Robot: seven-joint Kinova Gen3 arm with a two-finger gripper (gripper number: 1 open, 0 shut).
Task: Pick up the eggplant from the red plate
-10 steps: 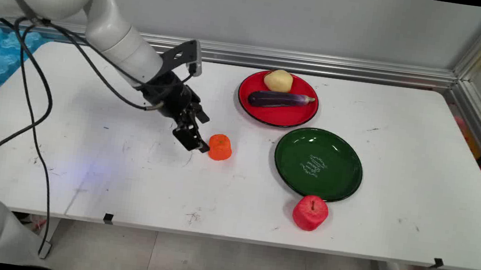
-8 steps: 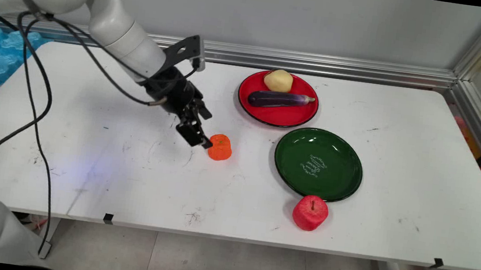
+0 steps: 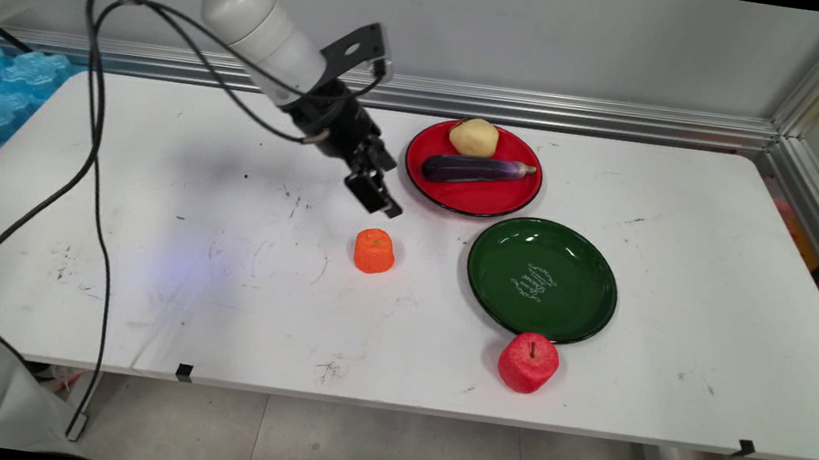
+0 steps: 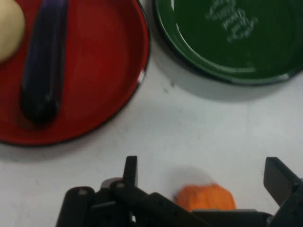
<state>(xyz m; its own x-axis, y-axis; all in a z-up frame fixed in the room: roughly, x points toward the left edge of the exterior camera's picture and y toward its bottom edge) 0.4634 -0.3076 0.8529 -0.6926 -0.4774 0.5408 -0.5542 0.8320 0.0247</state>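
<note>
My gripper (image 3: 380, 199) hangs open in the air just left of the red plate (image 3: 469, 198), holding nothing. Nearest to it is an orange fruit (image 3: 375, 251), which stands on the white table a little below and in front of the fingers. In the hand view the orange fruit (image 4: 206, 197) shows low between the two spread fingers (image 4: 130, 168), with the gripper (image 4: 203, 166) well above it. The red plate (image 4: 102, 80) carries a purple eggplant (image 3: 475, 169) and a pale potato (image 3: 474, 137). The eggplant (image 4: 45, 66) lies lengthwise in the hand view.
A green plate (image 3: 542, 279) with nothing on it lies right of the orange fruit, and a red apple (image 3: 528, 363) stands at its near edge. An aluminium rail (image 3: 549, 110) runs along the table's back. Black cables (image 3: 93, 168) hang from the arm at the left.
The gripper has lifted and moved up and to the right, away from the orange fruit's left side toward the red plate. The orange fruit has stayed in place.
</note>
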